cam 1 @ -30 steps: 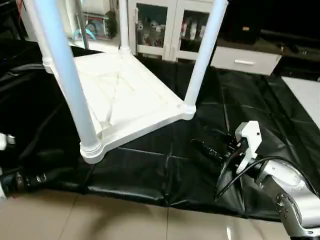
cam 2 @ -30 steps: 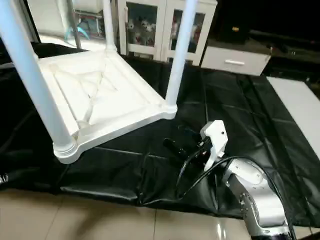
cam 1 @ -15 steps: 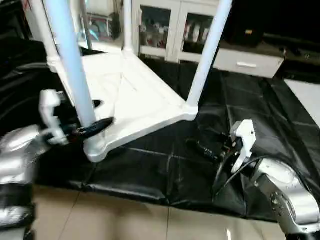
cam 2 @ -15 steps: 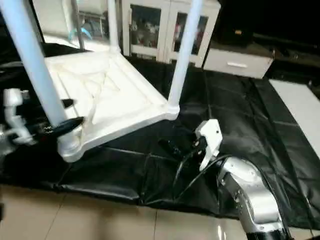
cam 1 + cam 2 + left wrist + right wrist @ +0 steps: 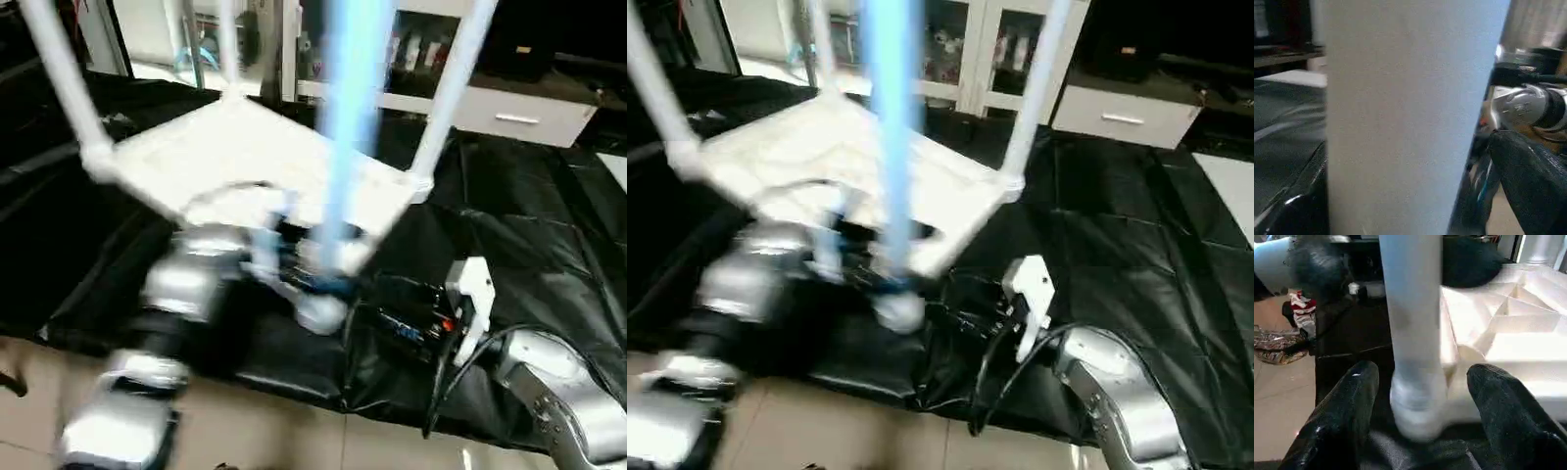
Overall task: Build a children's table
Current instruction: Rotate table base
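Light is dim and cool, brightest from the glass door at eleven o'clock. The black sheet (image 5: 509, 225) throws back soft glare in its creases. The left arm (image 5: 186, 294) and the nearest leg (image 5: 343, 117) smear with motion blur. Close up, that leg (image 5: 1405, 117) is a grainy, unfocused mass.

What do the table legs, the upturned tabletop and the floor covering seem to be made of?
Table legs: likely smooth white plastic tube, evenly matte.
Tabletop: moulded white plastic, judging by its ribbed underside.
Floor covering: thin black plastic sheeting, glossy and creased.
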